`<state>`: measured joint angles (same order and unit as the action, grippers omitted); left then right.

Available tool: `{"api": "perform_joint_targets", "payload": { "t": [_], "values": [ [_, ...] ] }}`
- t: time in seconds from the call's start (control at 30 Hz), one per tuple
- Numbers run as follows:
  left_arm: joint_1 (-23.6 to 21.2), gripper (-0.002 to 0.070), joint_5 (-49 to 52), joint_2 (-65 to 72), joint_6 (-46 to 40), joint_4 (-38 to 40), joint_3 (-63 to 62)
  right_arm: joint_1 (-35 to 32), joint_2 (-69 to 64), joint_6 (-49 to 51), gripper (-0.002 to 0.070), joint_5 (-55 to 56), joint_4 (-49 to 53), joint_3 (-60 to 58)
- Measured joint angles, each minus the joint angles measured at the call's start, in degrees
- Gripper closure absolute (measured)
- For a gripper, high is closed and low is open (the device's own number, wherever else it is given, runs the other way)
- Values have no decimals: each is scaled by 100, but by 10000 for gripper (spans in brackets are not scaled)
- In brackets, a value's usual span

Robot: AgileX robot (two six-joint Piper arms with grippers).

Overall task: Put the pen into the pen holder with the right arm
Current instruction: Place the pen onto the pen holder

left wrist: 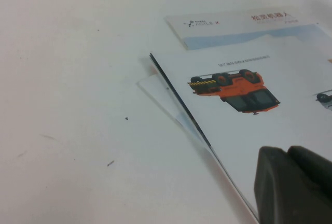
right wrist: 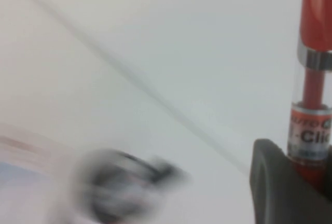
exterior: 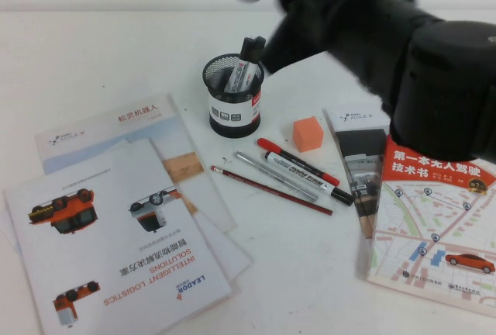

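Observation:
The pen (right wrist: 313, 79) is red with a clear band and black print, and it stands between the fingers of my right gripper (right wrist: 310, 178), which is shut on it. In the high view the bulky black right arm (exterior: 403, 48) reaches in from the right. Its gripper (exterior: 270, 53) hangs just right of the rim of the pen holder (exterior: 234, 106) and hides the pen there. The holder is a black mesh cup with a white label and has markers (exterior: 242, 67) in it. My left gripper (left wrist: 291, 182) hovers over a brochure (left wrist: 259, 115) with its fingers together and nothing held.
In front of the holder lie a red-ended marker (exterior: 298, 162), a silver pen (exterior: 275, 175), a black-and-white marker (exterior: 310, 180) and a dark-red pencil (exterior: 271, 190). An orange cube (exterior: 308, 133) sits nearby. Brochures (exterior: 116, 226) cover the left, and a book (exterior: 434, 226) lies on the right.

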<state>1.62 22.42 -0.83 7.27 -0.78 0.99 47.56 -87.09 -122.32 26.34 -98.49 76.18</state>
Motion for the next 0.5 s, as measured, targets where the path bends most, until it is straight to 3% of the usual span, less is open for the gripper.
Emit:
{"api": "perform_joint_targets", "payload": {
  "t": [0.17, 0.27, 0.4, 0.5],
  "values": [
    [0, 677, 0, 0, 0, 0, 0, -145, 0, 306, 612, 2074, 123, 20],
    [0, 678, 0, 0, 0, 0, 0, -533, 118, 566, 612, 2249, -179, -74],
    [0, 677, 0, 0, 0, 0, 0, -1253, 624, 1752, 612, 618, -179, -696],
    [0, 678, 0, 0, 0, 0, 0, -1935, 1004, 3092, 612, -1804, -157, -1336]
  ]
}}
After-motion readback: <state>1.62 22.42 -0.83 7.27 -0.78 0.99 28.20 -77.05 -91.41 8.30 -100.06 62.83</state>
